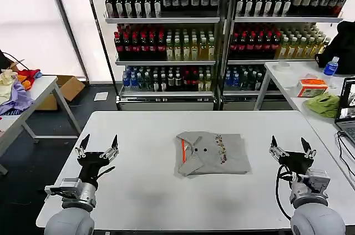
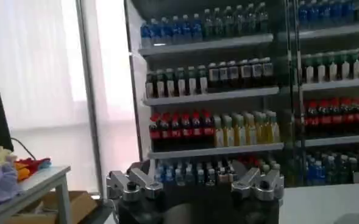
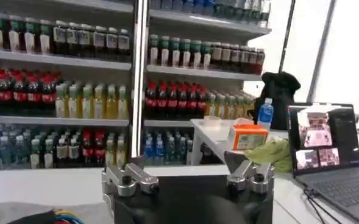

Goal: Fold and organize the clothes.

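A light grey shirt [image 1: 213, 152] lies folded in a flat rectangle at the middle of the white table [image 1: 144, 185], its collar, buttons and orange stripe facing up beside a small multicoloured print. My left gripper [image 1: 99, 145] is raised over the table's left side, fingers pointing level towards the shelves and open, holding nothing. My right gripper [image 1: 292, 146] is raised the same way on the right side, open and empty. Both stand well apart from the shirt. In the right wrist view a corner of the grey shirt [image 3: 39, 213] shows low down.
Shelves of bottled drinks [image 1: 222, 35] stand behind the table. A side table on the left holds lavender cloth [image 1: 16, 99] and other items. On the right table sit a lime-green cloth [image 1: 323, 103], an orange box [image 1: 312, 86] and a laptop [image 1: 348, 107].
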Controlling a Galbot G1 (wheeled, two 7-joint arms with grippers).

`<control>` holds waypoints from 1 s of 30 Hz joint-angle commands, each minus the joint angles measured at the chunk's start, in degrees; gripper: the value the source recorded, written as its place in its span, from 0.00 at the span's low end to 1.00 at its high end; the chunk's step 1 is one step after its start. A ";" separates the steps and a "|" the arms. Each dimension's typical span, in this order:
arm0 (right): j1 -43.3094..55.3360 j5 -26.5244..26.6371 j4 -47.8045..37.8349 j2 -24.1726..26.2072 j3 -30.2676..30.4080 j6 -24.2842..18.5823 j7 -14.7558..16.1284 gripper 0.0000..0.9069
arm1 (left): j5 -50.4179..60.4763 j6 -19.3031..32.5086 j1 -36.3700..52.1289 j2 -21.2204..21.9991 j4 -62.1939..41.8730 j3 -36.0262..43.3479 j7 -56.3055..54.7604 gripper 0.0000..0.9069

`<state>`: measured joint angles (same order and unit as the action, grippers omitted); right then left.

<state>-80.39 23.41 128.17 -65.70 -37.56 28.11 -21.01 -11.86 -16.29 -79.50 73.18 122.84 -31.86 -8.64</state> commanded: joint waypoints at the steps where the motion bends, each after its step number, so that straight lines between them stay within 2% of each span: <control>1: -0.04 -0.19 -0.13 0.03 0.05 0.01 -0.01 1.00 | -1.10 -0.66 -0.06 0.11 0.29 0.01 -0.04 1.00; 30: 0.69 -0.52 -0.96 -0.34 0.82 0.06 0.09 1.00 | -0.89 -1.19 0.53 0.08 -0.59 0.46 -0.33 1.00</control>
<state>-79.74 22.93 127.43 -65.96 -36.77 28.17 -20.86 -12.67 -17.33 -78.99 73.29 122.39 -31.44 -8.90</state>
